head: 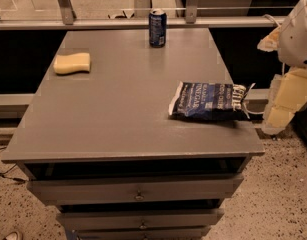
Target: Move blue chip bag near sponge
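Note:
The blue chip bag (208, 102) lies flat on the right side of the grey table (118, 109), close to its right edge. The pale yellow sponge (72, 63) lies at the far left of the table, well apart from the bag. My gripper (279, 110) hangs at the right edge of the camera view, just past the table's right edge and right beside the bag's right end. It holds nothing that I can see.
An upright blue soda can (157, 28) stands at the back middle of the table. Drawers (138, 191) sit below the table's front edge. A railing and glass panel (93, 14) run behind the table.

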Robot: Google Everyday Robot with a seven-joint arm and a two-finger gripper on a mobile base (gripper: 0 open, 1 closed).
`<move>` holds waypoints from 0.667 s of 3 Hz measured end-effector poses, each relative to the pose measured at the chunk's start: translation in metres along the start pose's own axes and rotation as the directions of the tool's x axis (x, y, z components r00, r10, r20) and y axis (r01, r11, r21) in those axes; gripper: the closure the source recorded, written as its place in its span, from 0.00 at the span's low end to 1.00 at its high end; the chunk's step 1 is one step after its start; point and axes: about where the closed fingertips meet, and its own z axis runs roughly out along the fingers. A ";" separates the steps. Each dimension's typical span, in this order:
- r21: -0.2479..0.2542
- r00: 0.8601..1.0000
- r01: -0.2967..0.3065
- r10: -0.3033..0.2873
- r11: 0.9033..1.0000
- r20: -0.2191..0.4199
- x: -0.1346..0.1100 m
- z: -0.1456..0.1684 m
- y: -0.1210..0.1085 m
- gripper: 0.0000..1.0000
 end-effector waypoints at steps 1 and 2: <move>0.000 1.000 0.000 0.000 1.000 0.000 0.000 0.000 0.000 0.00; 0.014 0.999 0.000 -0.001 1.000 0.038 -0.002 0.006 -0.005 0.00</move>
